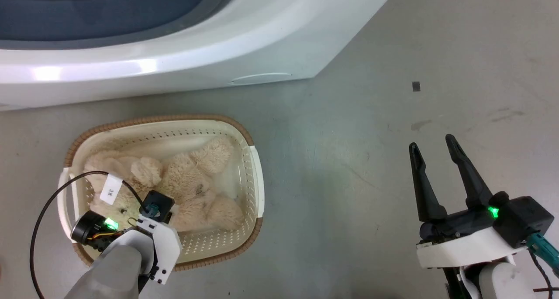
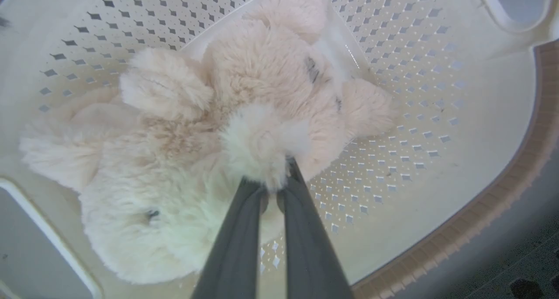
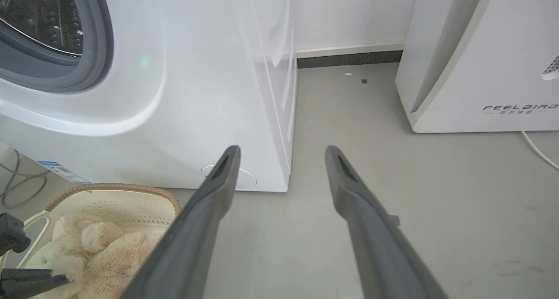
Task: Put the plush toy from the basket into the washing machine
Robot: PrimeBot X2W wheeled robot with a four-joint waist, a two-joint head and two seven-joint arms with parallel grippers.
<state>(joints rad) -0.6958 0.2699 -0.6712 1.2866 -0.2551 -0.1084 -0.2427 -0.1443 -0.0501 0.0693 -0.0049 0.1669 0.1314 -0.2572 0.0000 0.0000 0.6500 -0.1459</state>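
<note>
The left gripper pinches a fluffy nub of the toy in the basket; the right gripper is spread. The shallow grip on the fur may slip on lifting.

cream plush toy, perforated cream basket, brown rim

L gripper, fingers nearly together; R gripper, fingers wide apart.
</note>
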